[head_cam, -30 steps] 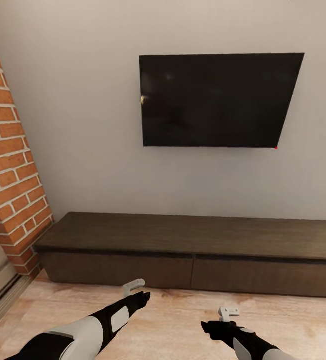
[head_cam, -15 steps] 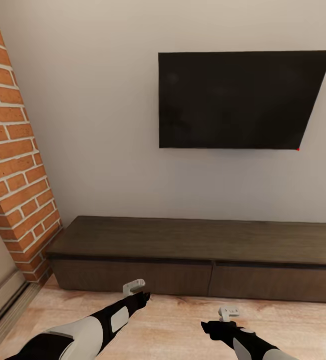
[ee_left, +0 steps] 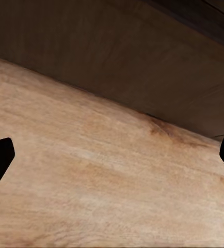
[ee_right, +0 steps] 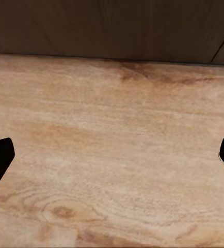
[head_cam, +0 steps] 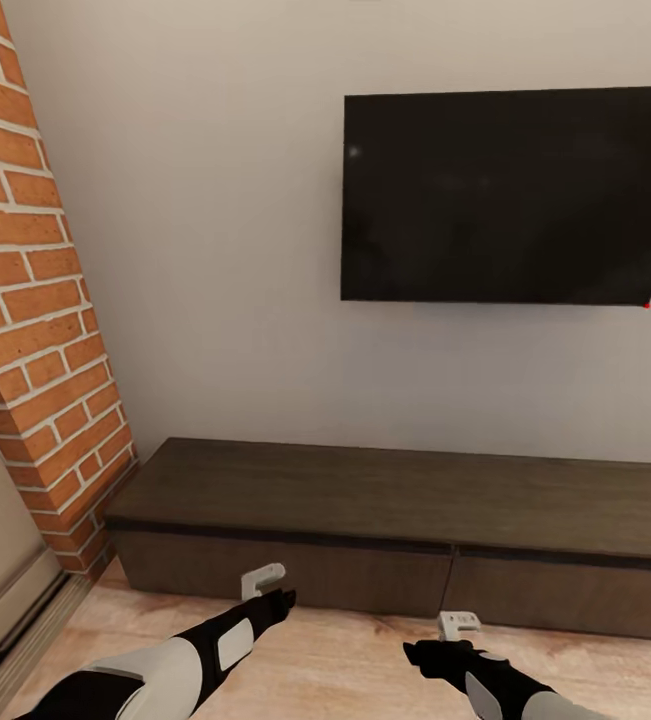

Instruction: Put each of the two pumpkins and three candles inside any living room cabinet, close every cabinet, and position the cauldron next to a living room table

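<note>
One long, low dark-brown cabinet [head_cam: 405,520], two flat fronts closed. Left gripper [head_cam: 264,578] and right gripper [head_cam: 458,624]: jaws released, empty.

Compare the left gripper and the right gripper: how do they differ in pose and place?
In the head view, the left gripper reaches nearer the long dark brown wooden cabinet, while the right gripper sits farther back. The left gripper overlaps the cabinet's front; the right gripper lies over the light wood plank floor. Both are open and hold nothing.

Cabinet [head_cam: 395,500] dark matt wood; floor [head_cam: 365,660] pale grained planks; brick [head_cam: 35,330] rough.
</note>
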{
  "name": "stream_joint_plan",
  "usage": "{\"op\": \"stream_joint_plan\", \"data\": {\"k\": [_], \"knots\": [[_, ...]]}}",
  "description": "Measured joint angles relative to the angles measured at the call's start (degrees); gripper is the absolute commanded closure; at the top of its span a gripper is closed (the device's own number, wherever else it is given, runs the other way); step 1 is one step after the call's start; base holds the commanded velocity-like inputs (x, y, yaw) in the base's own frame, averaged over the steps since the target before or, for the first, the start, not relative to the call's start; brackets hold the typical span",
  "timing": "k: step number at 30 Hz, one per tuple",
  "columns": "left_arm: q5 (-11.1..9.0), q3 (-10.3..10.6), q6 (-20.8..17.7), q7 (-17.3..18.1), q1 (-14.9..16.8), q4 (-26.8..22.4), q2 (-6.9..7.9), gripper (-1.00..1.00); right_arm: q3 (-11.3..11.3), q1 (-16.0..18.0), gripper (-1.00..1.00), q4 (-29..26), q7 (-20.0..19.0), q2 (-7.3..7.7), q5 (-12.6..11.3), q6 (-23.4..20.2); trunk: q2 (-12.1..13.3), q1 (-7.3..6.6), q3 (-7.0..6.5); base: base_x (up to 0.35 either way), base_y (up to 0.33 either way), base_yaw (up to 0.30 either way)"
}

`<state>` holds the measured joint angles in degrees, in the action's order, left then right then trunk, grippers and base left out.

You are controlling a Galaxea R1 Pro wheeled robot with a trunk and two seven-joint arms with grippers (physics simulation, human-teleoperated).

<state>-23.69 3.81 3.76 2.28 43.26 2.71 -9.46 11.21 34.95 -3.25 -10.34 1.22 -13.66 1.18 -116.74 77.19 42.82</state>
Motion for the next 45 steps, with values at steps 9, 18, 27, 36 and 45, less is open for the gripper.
{"op": "stream_joint_plan", "data": {"k": [9, 18, 27, 36, 45], "knots": [[-0.1, 0.1, 0.1, 0.0, -0.3, -0.2, 2.30, -1.00, 0.1, -2.2, -1.00, 2.3, -0.3, 0.05, 0.0, 0.3, 0.0, 0.00, 0.00, 0.000, 0.000, 0.000], [0.0, 0.1, 0.1, -0.2, -0.4, -0.1, 2.68, -1.00, 0.2, -5.2, -1.00, 3.7, -0.3, 0.01, -0.1, 0.5, 0.0, 0.00, 0.00, 0.000, 0.044, 0.000], [0.0, 0.2, 0.1, -0.2, -0.4, -0.1, 2.63, -1.00, 0.2, -5.7, -1.00, 3.7, -0.4, -0.01, -0.1, 0.6, 0.0, 0.00, 0.00, 0.000, 0.042, 0.000], [0.0, 0.2, 0.1, 0.0, -0.4, -0.1, 2.63, -1.00, -0.1, -5.7, -1.00, 3.6, -0.5, -0.01, -0.3, 0.5, 0.0, 0.00, 0.00, 0.000, 0.001, 0.000], [0.0, 0.2, 0.1, -0.1, -0.4, -0.1, 2.55, -1.00, -0.2, -5.7, -1.00, 3.7, -0.3, -0.01, -0.5, 0.6, 0.0, 0.00, 0.00, 0.000, 0.000, 0.000]]}}
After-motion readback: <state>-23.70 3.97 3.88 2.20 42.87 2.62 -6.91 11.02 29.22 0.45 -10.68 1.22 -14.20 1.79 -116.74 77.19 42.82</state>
